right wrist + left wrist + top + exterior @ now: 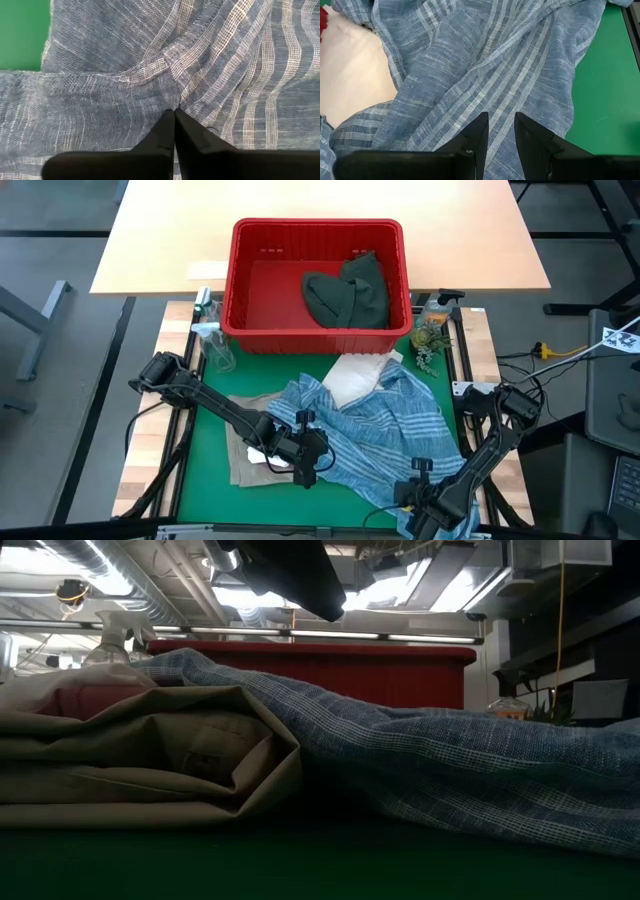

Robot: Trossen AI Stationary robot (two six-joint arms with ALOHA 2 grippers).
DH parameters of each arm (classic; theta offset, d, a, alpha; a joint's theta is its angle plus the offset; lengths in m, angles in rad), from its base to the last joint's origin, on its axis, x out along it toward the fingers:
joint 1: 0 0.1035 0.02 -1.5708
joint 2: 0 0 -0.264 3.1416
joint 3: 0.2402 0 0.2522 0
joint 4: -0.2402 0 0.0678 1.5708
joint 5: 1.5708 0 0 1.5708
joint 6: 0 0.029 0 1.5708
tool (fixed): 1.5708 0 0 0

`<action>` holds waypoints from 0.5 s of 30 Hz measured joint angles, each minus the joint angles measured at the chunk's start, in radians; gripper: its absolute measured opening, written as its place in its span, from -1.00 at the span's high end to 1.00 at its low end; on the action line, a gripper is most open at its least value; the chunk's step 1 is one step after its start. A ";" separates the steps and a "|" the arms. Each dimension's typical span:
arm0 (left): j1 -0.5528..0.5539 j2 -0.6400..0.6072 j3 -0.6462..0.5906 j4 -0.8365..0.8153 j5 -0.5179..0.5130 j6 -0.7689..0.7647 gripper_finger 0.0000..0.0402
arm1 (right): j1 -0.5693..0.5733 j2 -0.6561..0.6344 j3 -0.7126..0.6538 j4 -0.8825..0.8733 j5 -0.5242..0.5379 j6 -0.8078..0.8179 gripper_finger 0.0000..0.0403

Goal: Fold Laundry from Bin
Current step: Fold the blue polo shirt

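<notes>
Both tools are at the blue-white striped shirt [375,430] lying crumpled on the green surface [205,415]: right tool [174,112] clenched on its near hem, left tool [500,125] part-open, hovering above the cloth.

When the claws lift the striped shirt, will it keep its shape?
Probably not. The blue-white striped shirt lies crumpled in soft folds, so it will likely sag. Its thin, open weave suggests it is light. The right claw already puckers the cloth where it pinches.

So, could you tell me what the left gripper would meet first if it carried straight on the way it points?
Most likely the blue-white striped shirt: the left gripper has its fingers slightly apart right over the striped folds, though the remaining gap is hard to judge.
</notes>
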 joint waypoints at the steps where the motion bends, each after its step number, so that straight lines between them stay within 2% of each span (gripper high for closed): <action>1: 0.000 0.000 0.000 0.000 0.000 0.000 0.56 | 0.000 0.000 0.000 -0.005 0.000 0.000 0.98; 8: 0.000 0.000 0.000 0.000 0.000 0.000 0.56 | -0.014 -0.040 0.000 -0.080 0.030 0.010 0.99; 15: 0.000 0.000 0.000 0.000 0.000 0.000 0.56 | -0.022 -0.079 0.001 -0.244 0.099 0.106 0.99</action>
